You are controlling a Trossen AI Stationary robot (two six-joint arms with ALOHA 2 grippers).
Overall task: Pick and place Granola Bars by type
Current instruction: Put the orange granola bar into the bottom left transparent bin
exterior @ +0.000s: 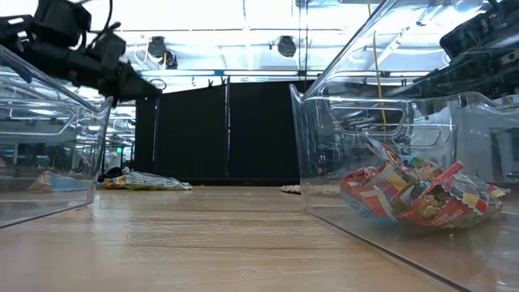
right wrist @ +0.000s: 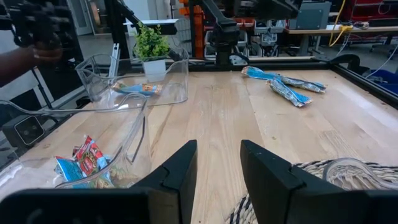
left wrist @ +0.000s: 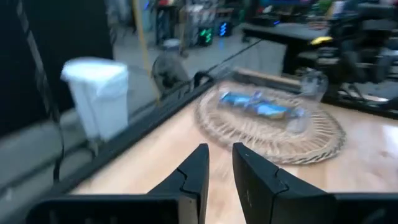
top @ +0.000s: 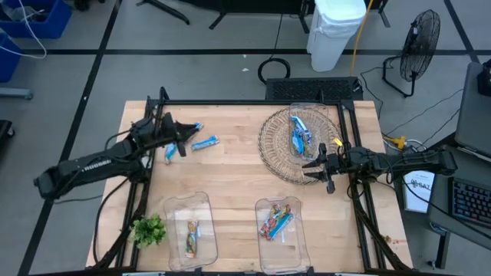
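Right end effector (top: 316, 163) sits at the wicker basket's (top: 272, 153) near rim, fingers narrowly apart, nothing between them; a clear tray and blue granola bars (top: 298, 135) lie in the basket. Left end effector (top: 180, 138) hangs over the bench's (top: 230, 184) far left part, fingers almost together and empty, three blue bars (top: 205, 142) beside it. Near edge: the left tray (top: 207, 207) holds one multicoloured bar (top: 191, 238), the right tray (top: 301, 230) several bars (top: 275, 222).

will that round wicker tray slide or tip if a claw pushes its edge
The wicker tray looks like open, thin weave, so probably light and apt to slide on the smooth wood table. It lies flat and wide, so tipping seems unlikely. The few blue bars inside add little weight.
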